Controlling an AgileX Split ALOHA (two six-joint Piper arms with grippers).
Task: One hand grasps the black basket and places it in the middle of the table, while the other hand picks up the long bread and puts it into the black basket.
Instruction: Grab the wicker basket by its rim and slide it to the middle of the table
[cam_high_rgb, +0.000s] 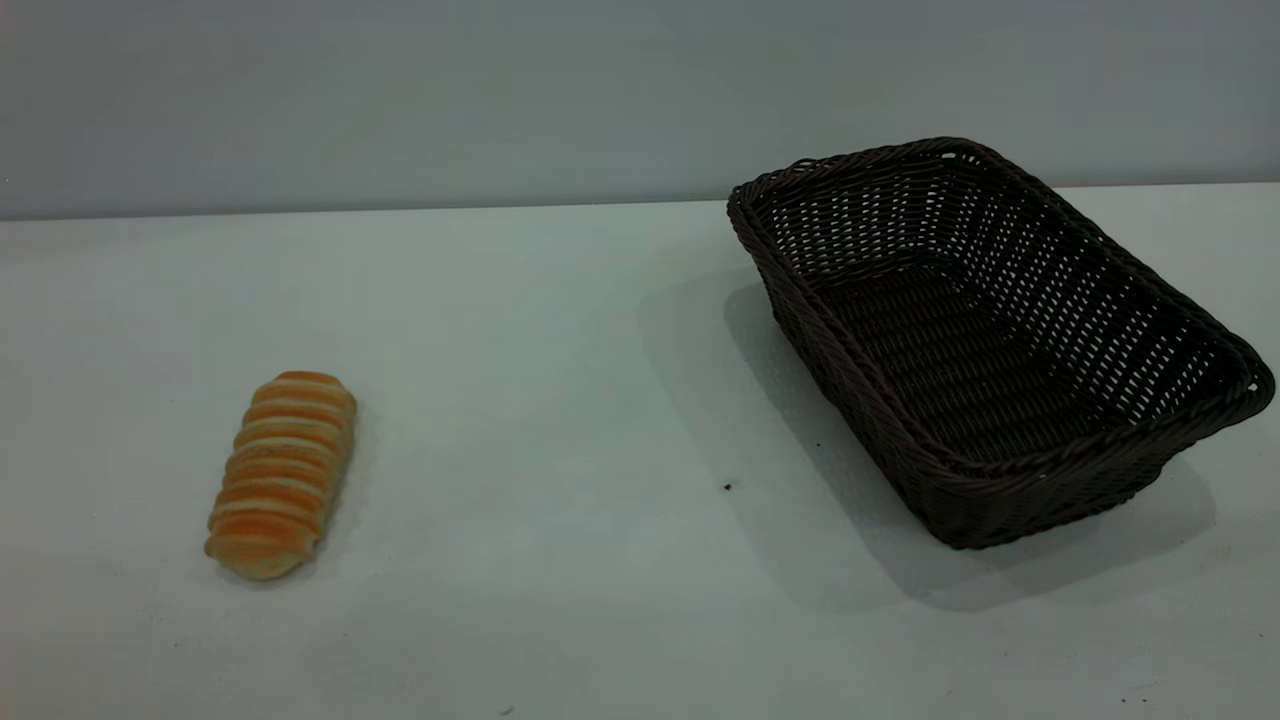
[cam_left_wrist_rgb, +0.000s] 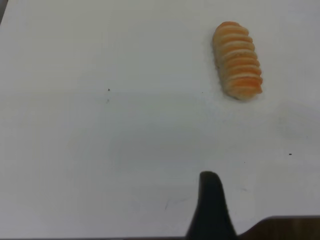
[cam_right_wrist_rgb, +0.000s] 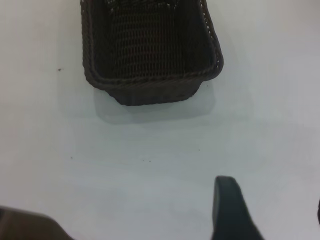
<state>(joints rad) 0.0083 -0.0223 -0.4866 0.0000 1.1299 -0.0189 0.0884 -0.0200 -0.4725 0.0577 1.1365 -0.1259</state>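
Note:
The long bread (cam_high_rgb: 282, 475) lies on the white table (cam_high_rgb: 560, 420) at the front left; it is golden-orange with pale cross ridges. The black basket (cam_high_rgb: 1030, 505) stands empty at the right, turned at an angle. Neither arm shows in the exterior view. In the left wrist view the bread (cam_left_wrist_rgb: 238, 60) lies well ahead of my left gripper (cam_left_wrist_rgb: 265, 200), which is open and empty; only one dark finger (cam_left_wrist_rgb: 210, 205) shows. In the right wrist view the basket (cam_right_wrist_rgb: 150, 90) stands ahead of my open, empty right gripper (cam_right_wrist_rgb: 272, 200).
A grey wall runs behind the table's far edge. A few tiny dark specks (cam_high_rgb: 727, 487) mark the tabletop between bread and basket. Bare white table lies between the two objects.

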